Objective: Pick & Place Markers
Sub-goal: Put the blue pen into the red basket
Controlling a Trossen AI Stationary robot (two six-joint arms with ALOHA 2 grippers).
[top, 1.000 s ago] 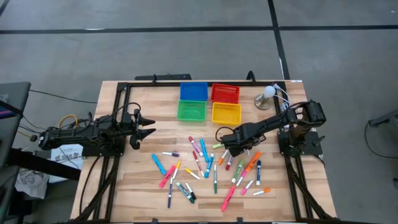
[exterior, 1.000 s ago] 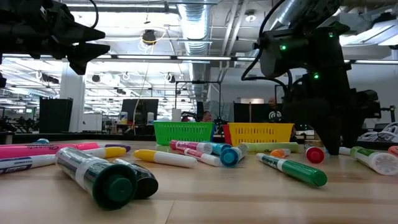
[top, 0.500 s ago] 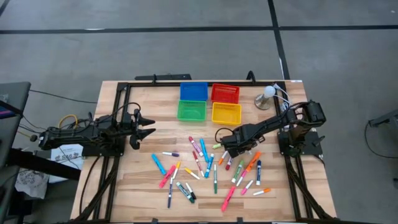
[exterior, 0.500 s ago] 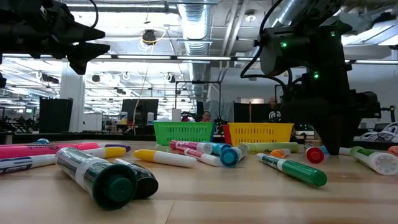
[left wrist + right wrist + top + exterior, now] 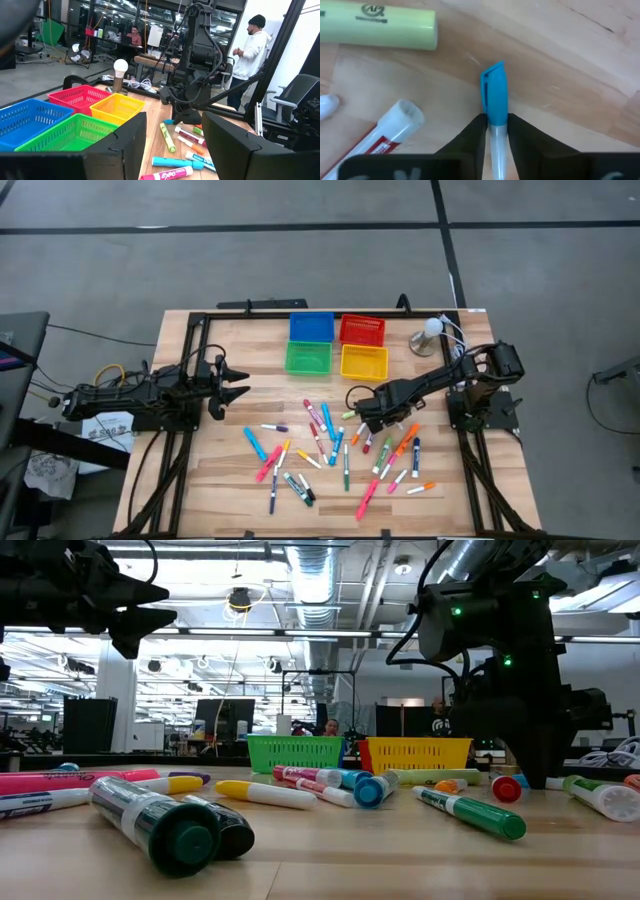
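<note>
Many markers (image 5: 330, 445) with coloured caps lie scattered on the wooden table (image 5: 200, 480), in front of the bins. My right gripper (image 5: 366, 418) stands among them near the right end of the scatter, pointing steeply down. It is shut on a marker with a blue cap and a white barrel (image 5: 493, 90). A pale yellow-green marker (image 5: 375, 31) and a red-labelled white one (image 5: 380, 132) lie beside it. My left gripper (image 5: 243, 385) hangs open above the table's left side, level, with nothing between its fingers (image 5: 175, 145). My right gripper pinches the blue-capped marker's white barrel (image 5: 496, 134), just behind the cap, between its two fingers (image 5: 472, 136). The fingers come from above, pointing down, one on each side of the barrel. The marker lies flat close to the wood, and I cannot tell whether it is lifted.
Blue (image 5: 311, 327), red (image 5: 362, 329), green (image 5: 307, 358) and yellow (image 5: 363, 361) bins stand at the far middle. A lamp bulb on a stand (image 5: 430, 335) sits at the far right. A black frame (image 5: 190, 330) edges the table. A person (image 5: 247, 55) stands beyond it.
</note>
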